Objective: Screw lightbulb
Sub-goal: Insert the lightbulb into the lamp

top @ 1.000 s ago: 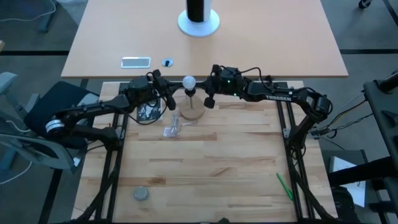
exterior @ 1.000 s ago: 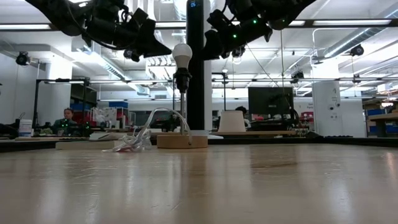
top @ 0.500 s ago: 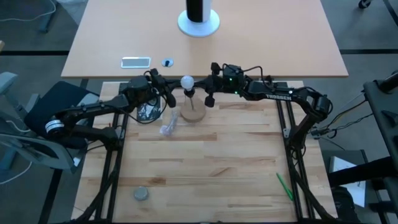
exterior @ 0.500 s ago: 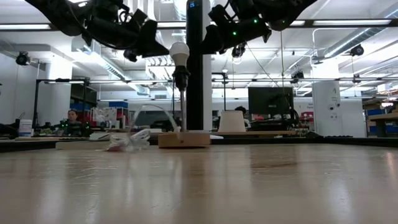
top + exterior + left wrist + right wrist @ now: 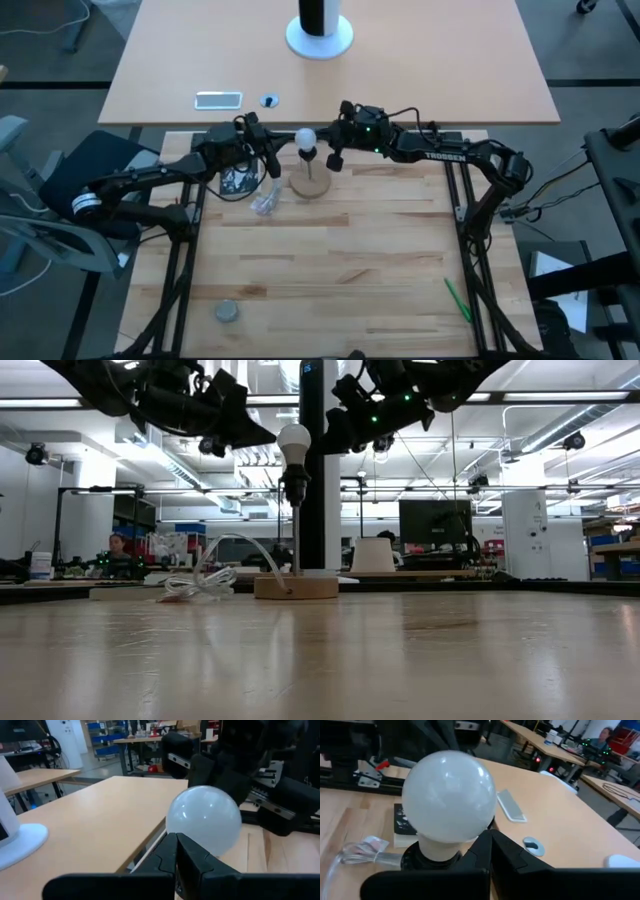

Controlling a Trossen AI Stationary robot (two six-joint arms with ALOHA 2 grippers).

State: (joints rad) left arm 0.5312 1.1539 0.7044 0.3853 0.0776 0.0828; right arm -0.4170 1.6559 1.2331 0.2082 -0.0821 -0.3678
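Both grippers are flanking the small white frosted lightbulb (image 5: 305, 137) in the high view: the left gripper (image 5: 272, 160) is sitting just to its left, the right gripper (image 5: 335, 155) just to its right, neither holding anything. The lightbulb is standing upright in a dark socket on a round pale wooden base (image 5: 310, 182) near the far edge of the slatted wooden table (image 5: 350, 270). A bundled clear-white cord is lying beside the base.

Low view: the lightbulb (image 5: 294, 442) is sitting atop a thin metal stem (image 5: 297, 530) rising from the wooden base (image 5: 294, 587). A white cable (image 5: 215, 570) is looping beside the base. Both dark arms are hanging level with the bulb on either side.

Left wrist view: the left gripper (image 5: 176, 855) is showing its fingers pressed fully together, directly before the lightbulb (image 5: 203, 820).

Right wrist view: the right gripper (image 5: 490, 851) is likewise showing fingers pressed together, just beside the lightbulb (image 5: 449, 796) seated in its dark socket (image 5: 420, 857).
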